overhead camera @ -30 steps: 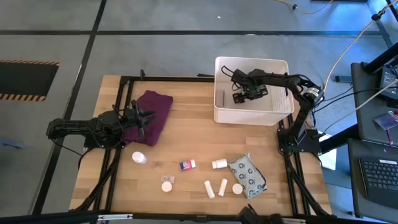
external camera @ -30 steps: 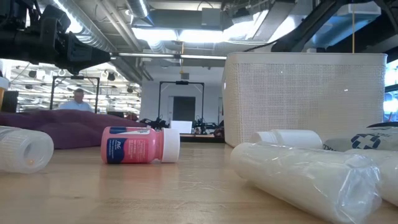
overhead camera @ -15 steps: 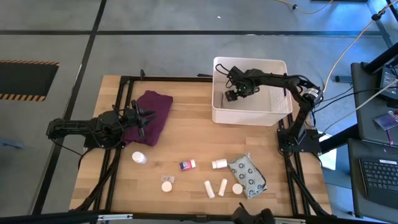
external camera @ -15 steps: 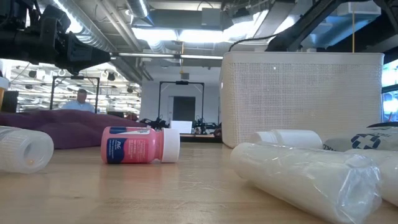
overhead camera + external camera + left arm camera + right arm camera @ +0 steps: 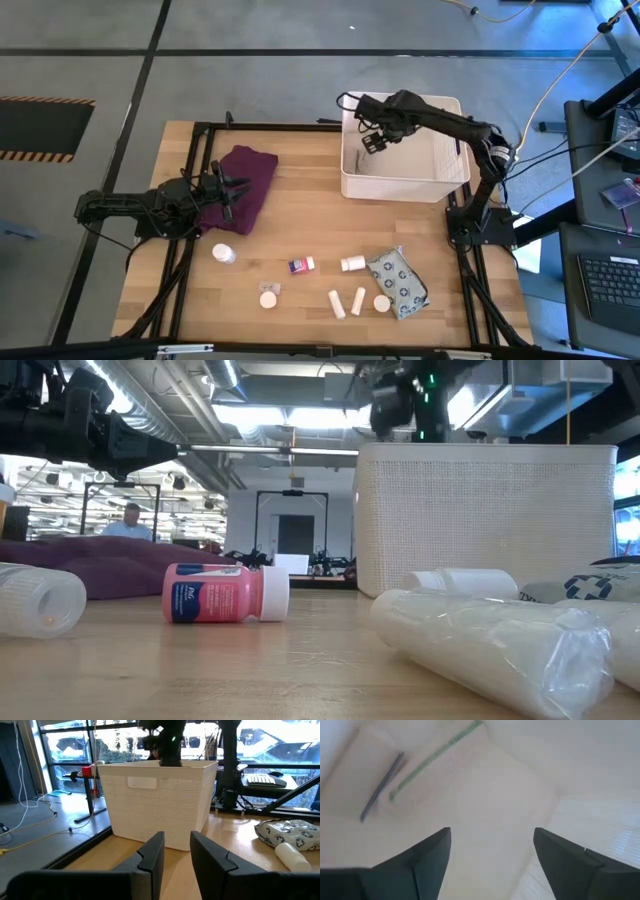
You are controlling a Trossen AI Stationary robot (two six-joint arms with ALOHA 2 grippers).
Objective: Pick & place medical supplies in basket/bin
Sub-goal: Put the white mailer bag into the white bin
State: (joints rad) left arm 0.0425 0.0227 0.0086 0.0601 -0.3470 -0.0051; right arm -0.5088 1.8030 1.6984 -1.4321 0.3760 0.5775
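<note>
The white tub stands at the table's far right. My right gripper hangs open and empty over the tub's left part; in its wrist view the tub's inner wall and items lying in the tub show. Only its wrist rises above the rim in the low view. Small supplies lie along the near edge: a pink bottle, white bottles, two tubes, round containers and a grey patterned pouch. My left gripper waits over the purple cloth, slightly open.
The purple cloth lies at the table's far left, under the left arm. A black frame runs along the table's left, far and right edges. Bare wood lies between the tub and the row of supplies. A person sits far off in the room behind.
My right gripper has moved inside the tub toward its left wall and the far edge, then risen toward the rim. The tub has slid a little toward the table's left.
</note>
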